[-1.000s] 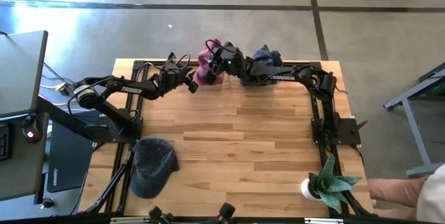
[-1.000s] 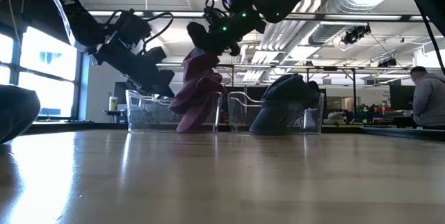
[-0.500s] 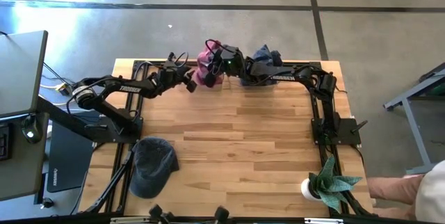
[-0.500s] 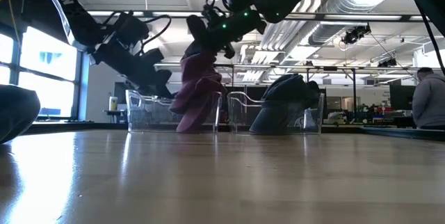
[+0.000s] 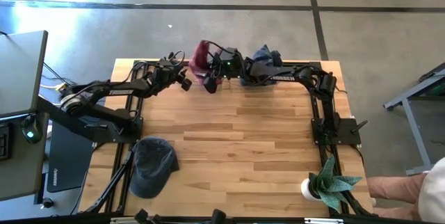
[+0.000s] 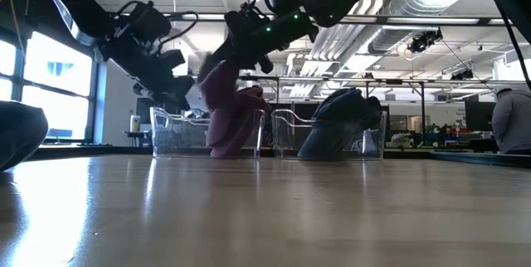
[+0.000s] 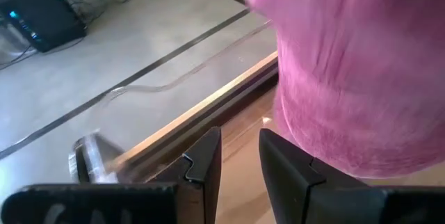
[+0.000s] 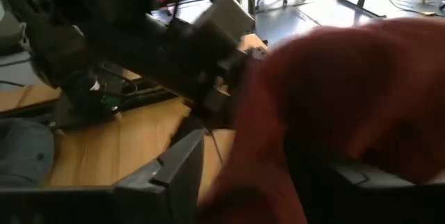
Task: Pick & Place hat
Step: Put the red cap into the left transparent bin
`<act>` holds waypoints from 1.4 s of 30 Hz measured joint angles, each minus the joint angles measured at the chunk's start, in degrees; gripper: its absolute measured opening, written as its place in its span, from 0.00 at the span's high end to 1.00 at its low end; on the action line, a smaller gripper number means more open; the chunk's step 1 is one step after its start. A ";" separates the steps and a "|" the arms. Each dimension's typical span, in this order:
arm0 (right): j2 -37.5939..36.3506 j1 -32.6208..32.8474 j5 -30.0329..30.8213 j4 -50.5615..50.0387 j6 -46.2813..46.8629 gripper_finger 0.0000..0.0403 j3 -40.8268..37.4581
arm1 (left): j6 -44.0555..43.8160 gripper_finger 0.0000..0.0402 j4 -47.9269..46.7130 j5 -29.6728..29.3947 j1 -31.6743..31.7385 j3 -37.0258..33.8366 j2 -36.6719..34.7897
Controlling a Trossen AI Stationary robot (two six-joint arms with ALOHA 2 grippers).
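1. Change noted: over the last second the maroon hat (image 5: 200,56) has swung from hanging near-vertical beside the clear bins (image 6: 178,130) to a lifted, tilted drape — its crown now trails away from the right gripper (image 5: 214,71) toward the table's far edge. In the low view its lower edge reaches down to about bin level; whether it rests there cannot be told.

2. Change noted: the left gripper (image 5: 182,79) has backed off slightly and now sits apart from the fabric rather than at it.

3. Meaning for the task, as a judgement: the right arm is letting go of the hat, and placement into a bin is under way but not finished.

4. Right arm pose: stretched along the far edge of the table, wrist raised, jaws opening on the maroon fabric, which fills the space between and ahead of them in the right wrist view.

5. Left arm pose: extended low toward the far edge; jaws narrow and empty, with the hat just ahead and to one side of them.

6. Other hats: a dark blue hat (image 5: 264,58) sits in the neighbouring bin, beyond the right jaws; a grey cap (image 5: 154,163) lies well in front of both — untouched.
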 joint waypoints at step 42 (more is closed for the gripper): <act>-11.43 12.47 34.38 -40.05 -4.75 0.66 0.13 | -2.55 0.76 -2.01 15.34 -0.04 0.00 -8.03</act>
